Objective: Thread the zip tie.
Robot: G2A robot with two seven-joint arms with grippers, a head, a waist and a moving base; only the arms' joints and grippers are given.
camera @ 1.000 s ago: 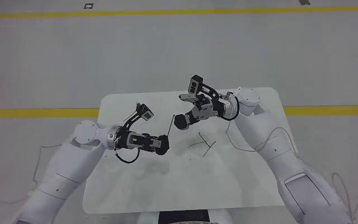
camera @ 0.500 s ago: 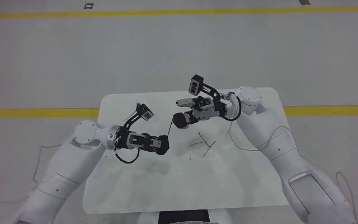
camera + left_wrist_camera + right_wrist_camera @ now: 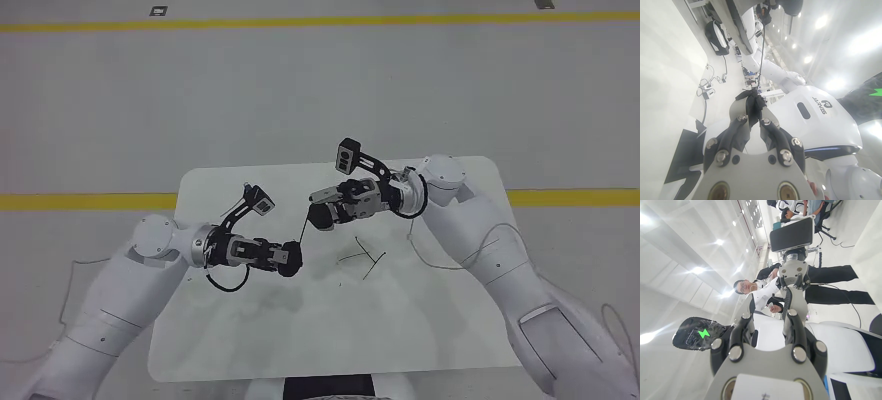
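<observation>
Since left gripper (image 3: 753, 97) pinches zip tie (image 3: 762, 47) tight, tail pointing forward, ease right gripper (image 3: 315, 209), jaws apart, around free tip slow; clamp only once strap's centered.

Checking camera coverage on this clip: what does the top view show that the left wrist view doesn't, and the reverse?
Top view only: loose zip ties lying on the table. Left wrist view only: up close, the left gripper pinched shut on the held zip tie. Both: that tie standing up from the left gripper toward the open right gripper.
</observation>
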